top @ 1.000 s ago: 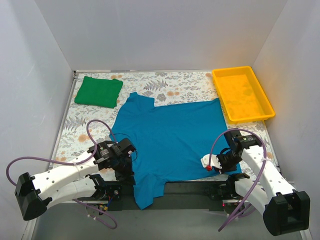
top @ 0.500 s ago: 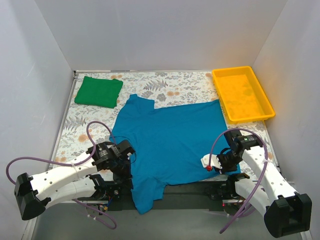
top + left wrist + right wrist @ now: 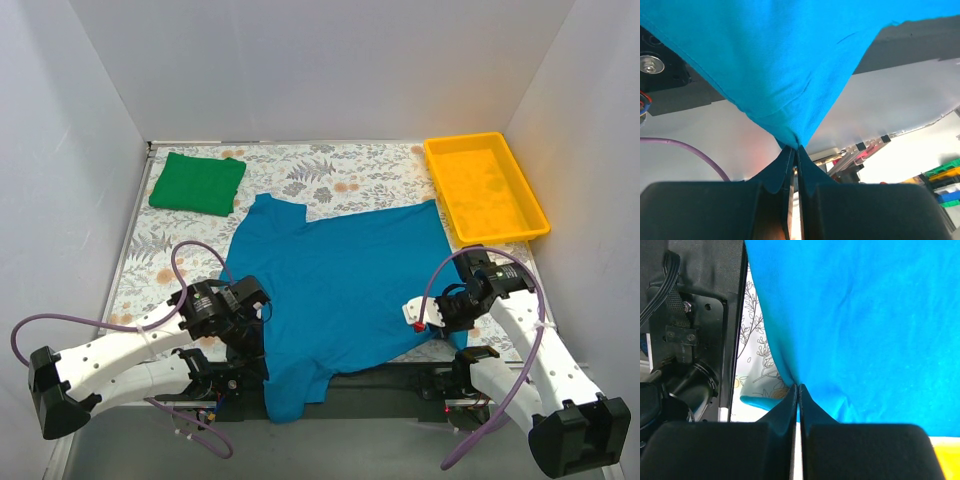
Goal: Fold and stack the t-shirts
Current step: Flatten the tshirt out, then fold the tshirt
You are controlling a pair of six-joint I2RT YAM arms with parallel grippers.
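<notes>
The teal-blue t-shirt (image 3: pixel 340 285) lies spread over the middle of the floral table, one sleeve hanging over the near edge. My left gripper (image 3: pixel 254 344) is shut on its near left part; in the left wrist view the cloth (image 3: pixel 775 60) rises from the closed gripper (image 3: pixel 795 148). My right gripper (image 3: pixel 458 320) is shut on its near right corner; the right wrist view shows the fabric (image 3: pixel 860 315) pinched at the gripper (image 3: pixel 798 386). The green t-shirt (image 3: pixel 198 183) lies folded at the back left.
A yellow plastic tray (image 3: pixel 485 187) stands at the back right. White walls close in the table on three sides. The arm bases and a black rail (image 3: pixel 380 378) run along the near edge.
Both grippers have lifted the near edge of the teal shirt slightly. The hanging sleeve has shifted a little to the left.
</notes>
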